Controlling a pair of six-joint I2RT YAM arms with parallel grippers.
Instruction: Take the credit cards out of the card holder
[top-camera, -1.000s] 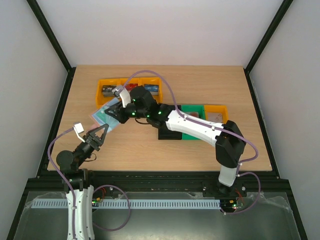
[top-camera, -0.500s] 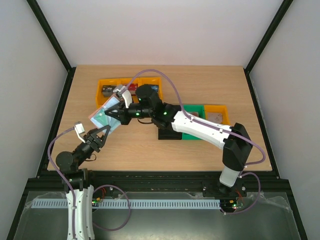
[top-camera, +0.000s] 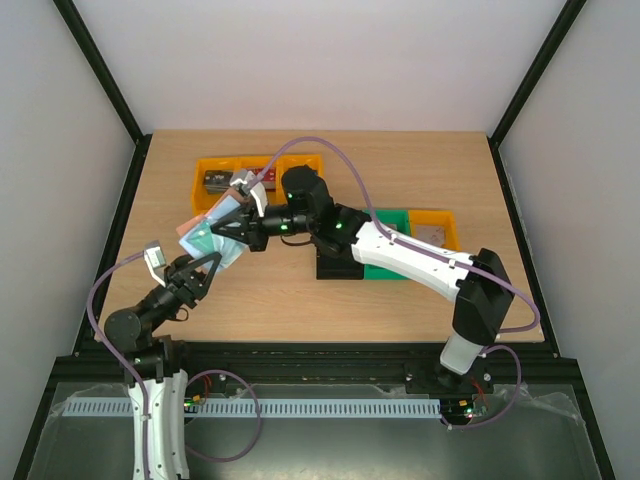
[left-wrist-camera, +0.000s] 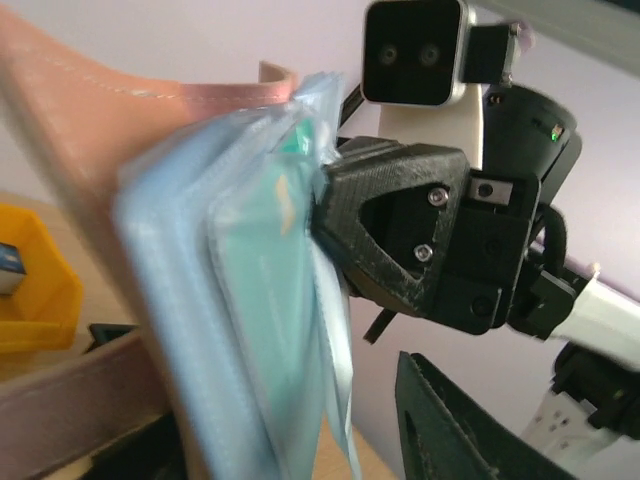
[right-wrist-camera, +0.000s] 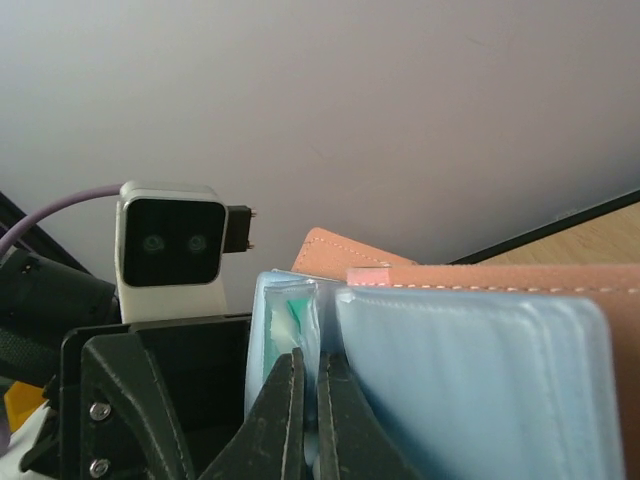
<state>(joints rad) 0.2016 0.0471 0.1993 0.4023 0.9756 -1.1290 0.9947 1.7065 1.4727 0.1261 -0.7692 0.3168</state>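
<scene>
One card holder (top-camera: 204, 236) pinched by right claw (top-camera: 231, 228) | left claw (top-camera: 204, 261) spread beside | orange bin (top-camera: 200, 171) behind

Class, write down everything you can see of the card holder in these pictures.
The card holder is a small fold-over wallet, reddish-brown and leather-like outside with pale stitching, pale blue glossy pockets inside. It hangs open and tilted in the air near the yellow bin. A teal card sits in one pocket. The right gripper pinches a blue pocket edge; the open left gripper is just below, contact unclear.
</scene>
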